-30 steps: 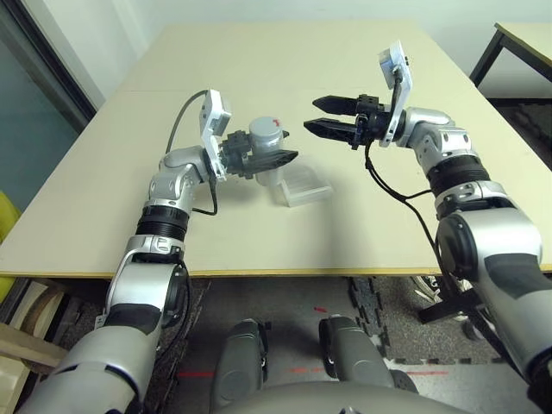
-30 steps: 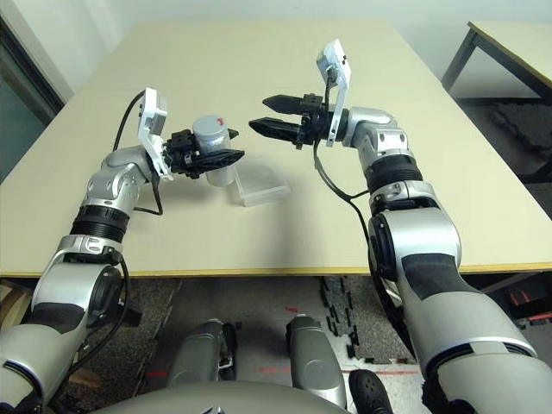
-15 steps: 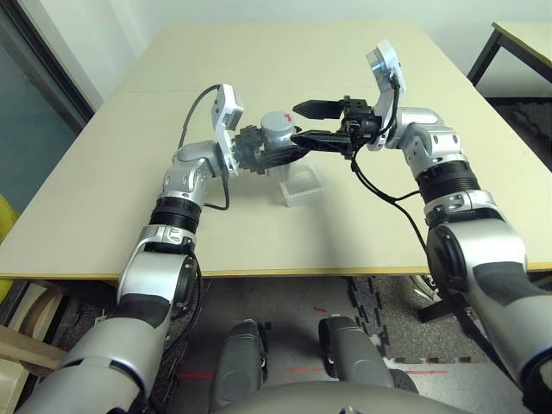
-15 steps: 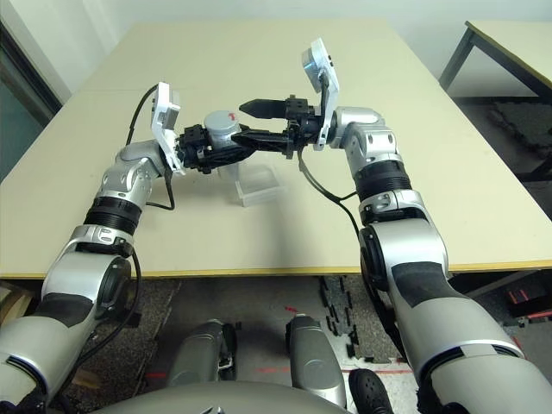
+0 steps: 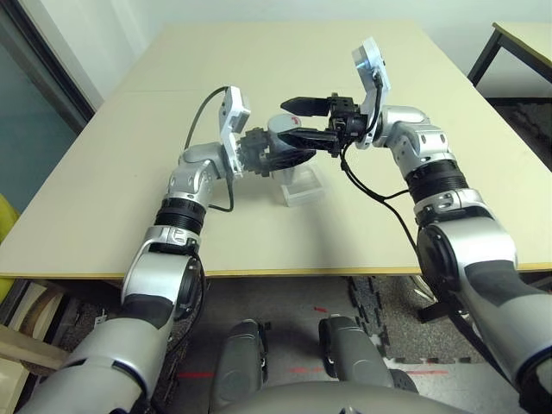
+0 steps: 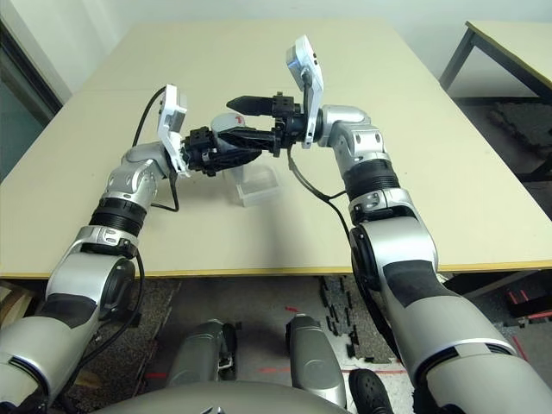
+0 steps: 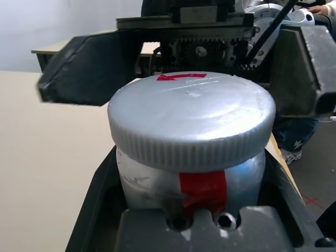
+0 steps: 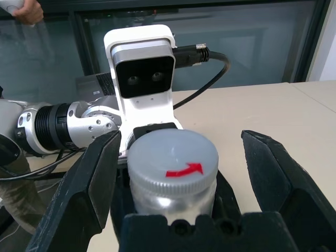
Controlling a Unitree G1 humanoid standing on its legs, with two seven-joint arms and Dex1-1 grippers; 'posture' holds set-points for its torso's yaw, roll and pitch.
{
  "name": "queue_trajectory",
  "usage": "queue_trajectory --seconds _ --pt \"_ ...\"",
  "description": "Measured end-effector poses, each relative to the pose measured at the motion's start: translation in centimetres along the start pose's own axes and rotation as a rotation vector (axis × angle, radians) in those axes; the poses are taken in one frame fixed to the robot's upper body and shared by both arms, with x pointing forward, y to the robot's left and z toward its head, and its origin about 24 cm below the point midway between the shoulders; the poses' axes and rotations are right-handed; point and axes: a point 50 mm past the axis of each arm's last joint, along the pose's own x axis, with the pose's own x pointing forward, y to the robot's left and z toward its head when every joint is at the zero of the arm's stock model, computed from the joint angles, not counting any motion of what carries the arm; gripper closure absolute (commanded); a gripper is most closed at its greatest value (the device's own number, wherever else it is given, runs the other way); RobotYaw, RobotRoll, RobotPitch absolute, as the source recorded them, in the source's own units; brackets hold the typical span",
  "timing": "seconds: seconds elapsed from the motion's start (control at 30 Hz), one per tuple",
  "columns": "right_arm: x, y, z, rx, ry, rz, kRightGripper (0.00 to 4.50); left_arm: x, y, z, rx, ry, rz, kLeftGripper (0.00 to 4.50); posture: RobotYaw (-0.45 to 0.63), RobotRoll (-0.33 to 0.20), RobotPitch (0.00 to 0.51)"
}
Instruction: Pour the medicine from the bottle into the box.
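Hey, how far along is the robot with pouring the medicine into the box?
Done: the left gripper holds the small silver-grey bottle with the red stripe above the table.
In hand: the open right gripper straddles its round grey cap, still on.
Left: uncapping, then pouring into the clear plastic box.

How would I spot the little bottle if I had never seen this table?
Look above the middle of the beige table, where the two arms meet. The left gripper holds the bottle: a small silver cylinder with a ribbed grey cap, a red stripe and a red arrow on top.
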Motion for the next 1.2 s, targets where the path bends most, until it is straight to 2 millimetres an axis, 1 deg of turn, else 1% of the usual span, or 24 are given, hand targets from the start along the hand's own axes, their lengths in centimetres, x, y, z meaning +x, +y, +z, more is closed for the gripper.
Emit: queue_trajectory --seconds 0.2,0.23,0.53,0.63,1.07,1.2 --pt "0.6 0.0 -0.5 0.018 -0.001 0.005 0.0 0.2 -0.1 -0.1 -0.003 0.002 -0.006 1.77 -0.24 0.0 0.052" --pt "0.7 0.0 -0.5 0.019 0.0 0.006 0.0 0.2 -0.1 -0.1 -0.003 0.002 -0.005 1.77 -0.24 0.0 0.059" --pt "1.3 0.0 -0.7 0.017 0.004 0.009 0.0 0.3 -0.2 0.2 -0.002 -0.001 -0.01 1.77 -0.24 0.0 0.06" --pt "1.3 -0.1 -1.0 0.025 0.006 -0.002 0.0 0.5 -0.3 0.4 0.005 -0.007 -0.017 1.77 -0.24 0.0 0.061" --pt "1.3 -0.5 -1.3 0.044 0.013 -0.019 0.0 0.2 -0.3 -0.2 -0.021 -0.001 0.002 1.77 -0.23 0.0 0.065" --pt "0.9 -0.6 -1.2 0.056 0.022 -0.017 0.0 0.1 -0.3 -0.2 -0.021 0.001 0.01 1.77 -0.23 0.0 0.064"
